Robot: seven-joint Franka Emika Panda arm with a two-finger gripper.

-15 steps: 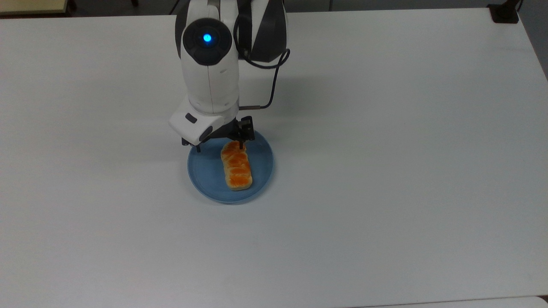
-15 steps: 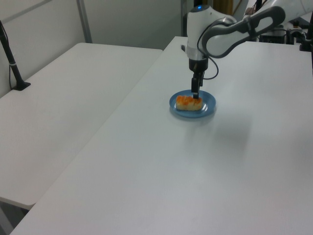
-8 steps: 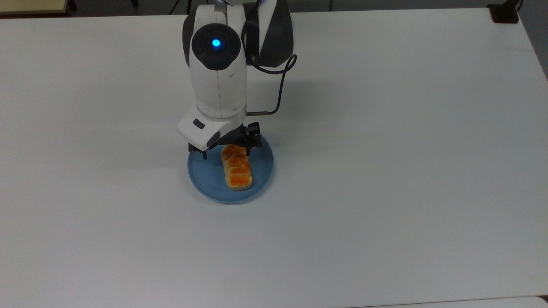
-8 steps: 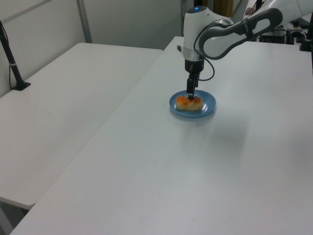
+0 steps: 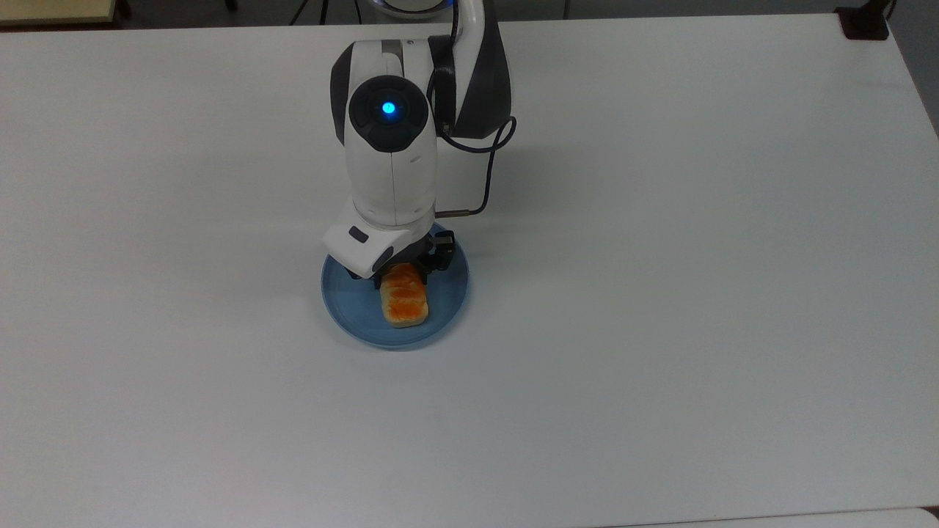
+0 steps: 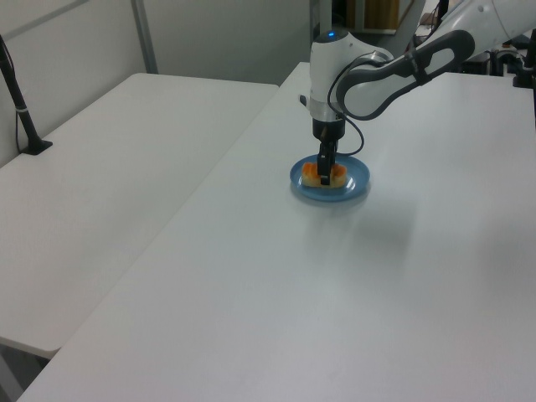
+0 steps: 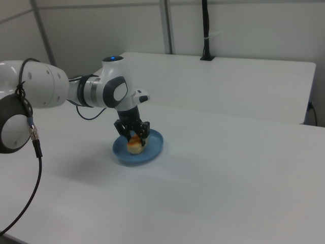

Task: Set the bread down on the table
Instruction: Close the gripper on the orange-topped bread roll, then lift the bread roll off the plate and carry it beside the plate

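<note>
The bread (image 5: 403, 304) lies on the round blue plate (image 5: 447, 301), which sits on the white tabletop (image 5: 660, 293). The gripper (image 7: 133, 136) is down over the loaf's middle, its 2 fingers (image 7: 143, 133) spread to either side of the bread in the right view; whether they touch it cannot be told. In the top view the arm's white wrist (image 5: 390, 176) hides the end of the loaf nearer the arm. A second white table (image 6: 100, 176) stands alongside in the left view, with a black post (image 6: 18, 100) on it.
</note>
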